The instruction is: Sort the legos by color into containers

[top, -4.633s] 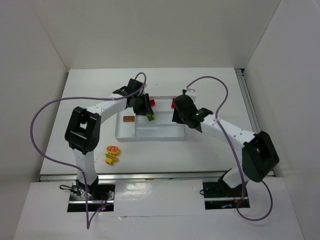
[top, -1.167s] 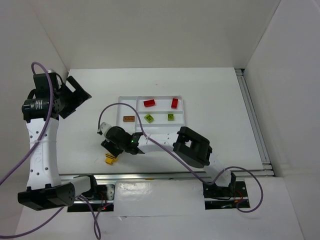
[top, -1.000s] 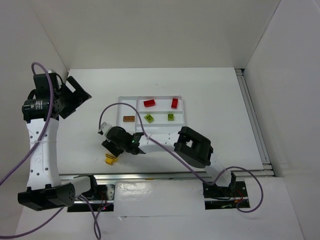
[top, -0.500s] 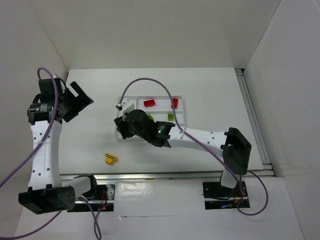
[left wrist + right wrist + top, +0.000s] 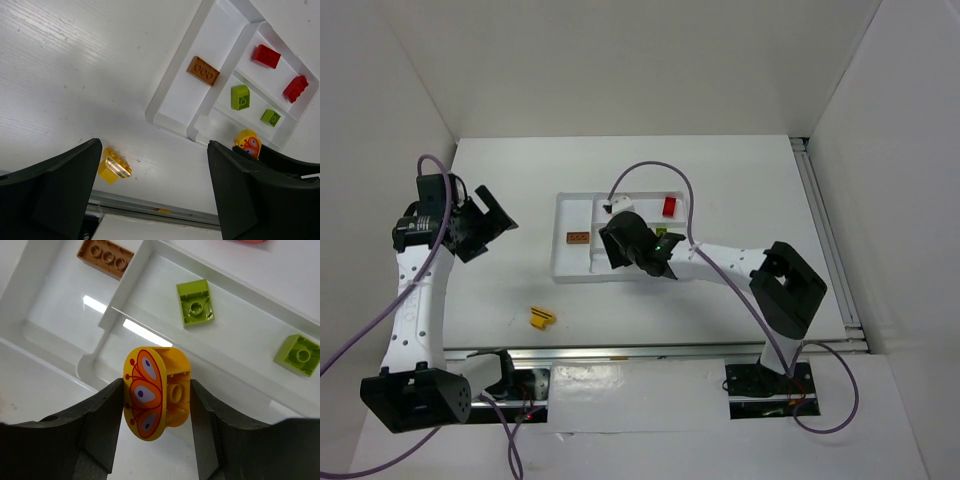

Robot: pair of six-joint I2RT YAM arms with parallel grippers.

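- Step in hand: the right pincer is carrying a piece to its compartment. Its jaws stand about half open, clamped on the flat sides of a rounded yellow-orange butterfly piece, which hangs clear above the tray.
- The piece sits over the left end of the tray's nearest long compartment. As far as the wrist view shows, that compartment holds nothing.
- The other sections are already occupied:
  - the red bricks lie in the farthest long compartment;
  - the green bricks lie in the middle one;
  - a brown brick lies flat in the tall section at the tray's left end.
- Next move, as I judge it: lower the piece into the nearest compartment, staying inside the low wall that divides it from the green row. Then spread the jaws and lift straight up. The piece is held on edge, so it may tip or roll when let go; a low release would help.
- The left pincer is spread wide and holds nothing. It hangs well to the left of the tray, looking down on it.
- One yellow brick lies on the tabletop, outside the tray, off its near-left corner. The job looks close to done, with this brick the last one waiting, and the idle left arm seems best placed to fetch it.
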